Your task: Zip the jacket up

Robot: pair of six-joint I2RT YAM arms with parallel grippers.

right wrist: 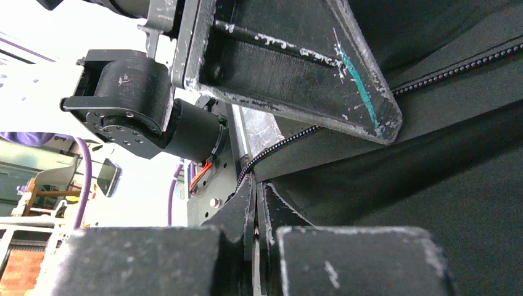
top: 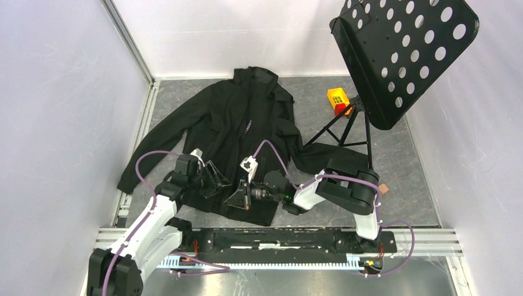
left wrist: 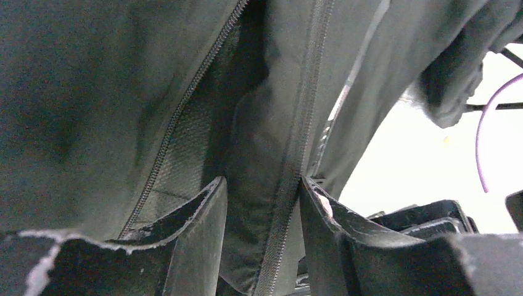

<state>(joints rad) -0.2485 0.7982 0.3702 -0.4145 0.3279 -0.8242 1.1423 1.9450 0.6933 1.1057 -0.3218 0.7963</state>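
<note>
The black jacket (top: 228, 123) lies flat on the grey table, collar far and front unzipped. Both grippers are at its near hem. My left gripper (top: 216, 177) is closing on a fold of the jacket's front edge. In the left wrist view the gripper (left wrist: 259, 182) has the fabric (left wrist: 92, 92) and one zipper tape (left wrist: 296, 154) running between its fingers. The other zipper row (left wrist: 179, 117) lies apart to the left. My right gripper (top: 239, 196) is just right of it. In the right wrist view it (right wrist: 255, 185) is shut on the end of a zipper row (right wrist: 277, 145).
A black perforated music stand (top: 401, 49) on a tripod stands at the far right, beside the jacket's right sleeve. An orange and yellow block (top: 338, 98) sits near its legs. A left gripper finger (right wrist: 296, 68) hangs close above my right gripper. Walls enclose the table.
</note>
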